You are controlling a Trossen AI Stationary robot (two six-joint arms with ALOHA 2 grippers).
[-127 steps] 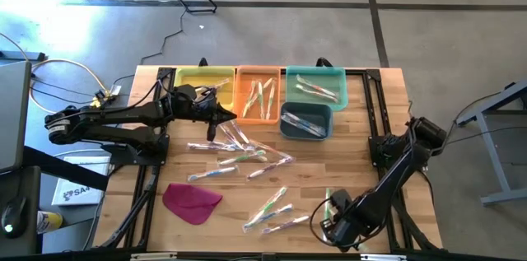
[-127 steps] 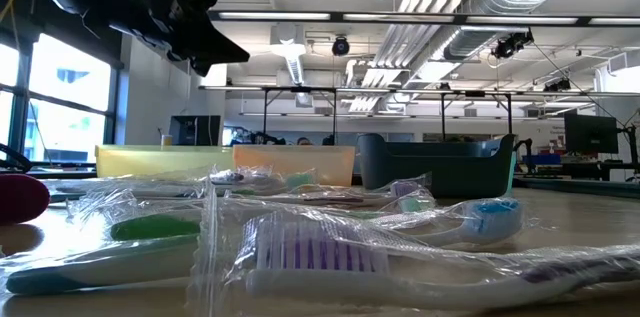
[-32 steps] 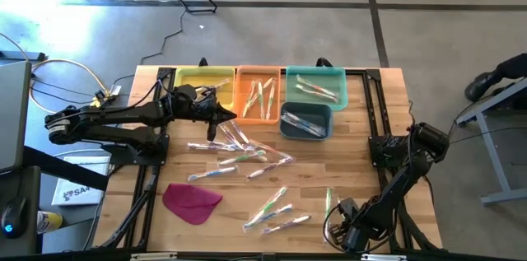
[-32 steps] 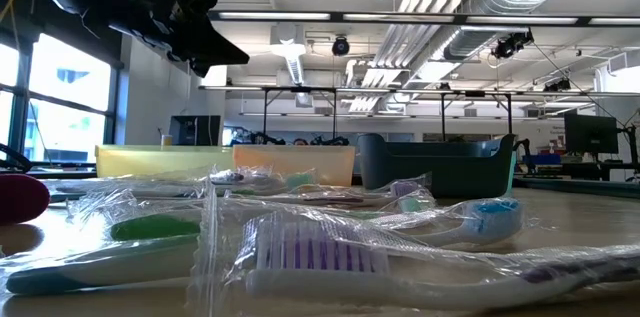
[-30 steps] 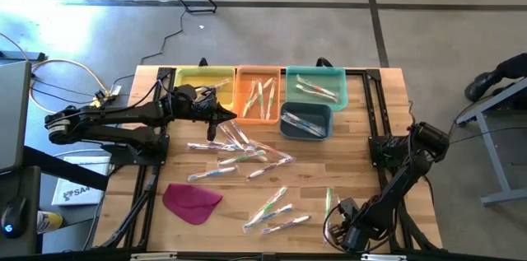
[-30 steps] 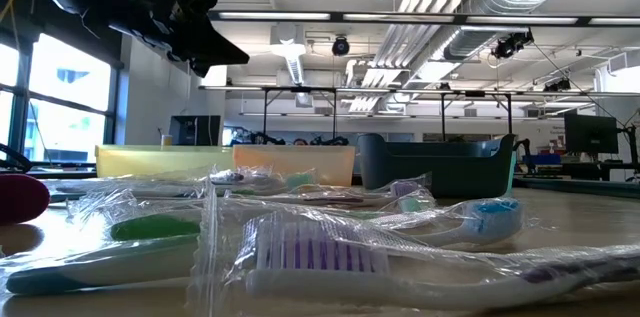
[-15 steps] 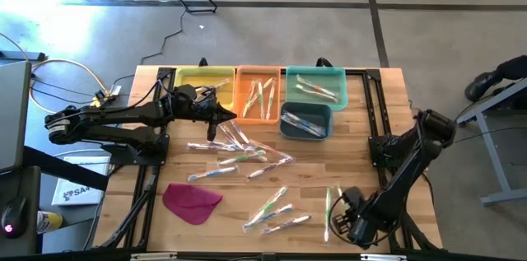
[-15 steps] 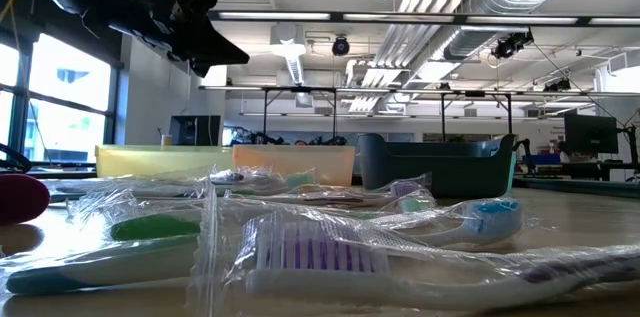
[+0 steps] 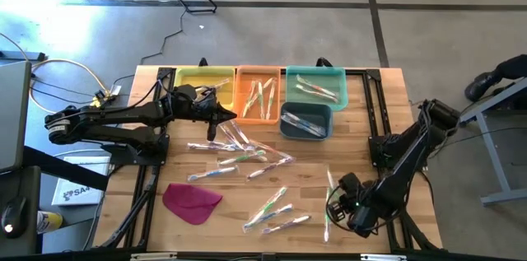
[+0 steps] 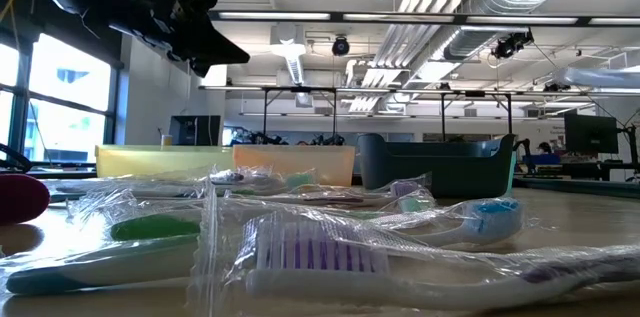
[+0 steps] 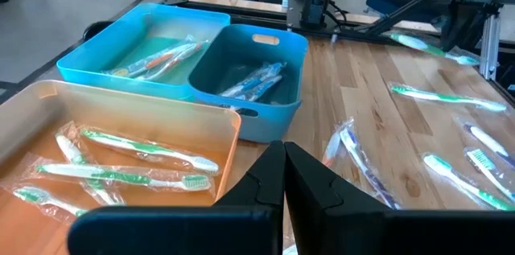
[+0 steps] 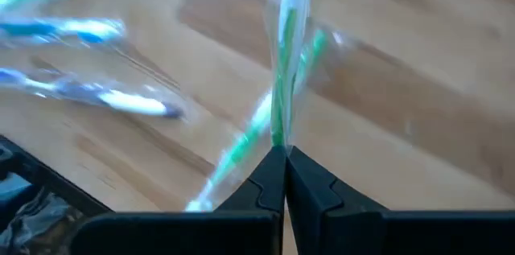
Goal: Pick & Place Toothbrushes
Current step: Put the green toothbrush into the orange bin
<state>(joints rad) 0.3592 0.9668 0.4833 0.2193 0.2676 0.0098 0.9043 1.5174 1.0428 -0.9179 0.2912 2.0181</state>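
Note:
My right gripper (image 9: 333, 203) is near the table's front right, shut on a green toothbrush (image 9: 328, 212) in a clear wrapper. My left gripper (image 9: 227, 116) hangs shut on nothing above the table, by the near left corner of the orange bin (image 9: 258, 96); it also shows dark at the low view's upper left (image 10: 215, 52). Loose wrapped toothbrushes lie flat on the wood in a middle cluster (image 9: 240, 154) and a near cluster (image 9: 276, 210). More lie in the orange, light teal (image 9: 314, 86) and dark teal (image 9: 306, 121) bins. My right gripper pinches the green toothbrush near one end, wrapper and all, between its two fingertips. The fingers come steeply from above and lie across it. The toothbrush sticks out on one side of the fingers, raised off the wood at the hold.
A yellow bin (image 9: 202, 84) stands at the row's left end. A magenta cloth (image 9: 192, 201) lies near the front left. Bare wood (image 9: 354, 150) spreads between the bins and my right gripper. Black frame rails (image 9: 375, 113) run along the table's sides.
My right gripper has risen from the table's near edge and gone toward the far edge, tipping its fingers more steeply downward. It has carried the green toothbrush along, lifting it off the wood.

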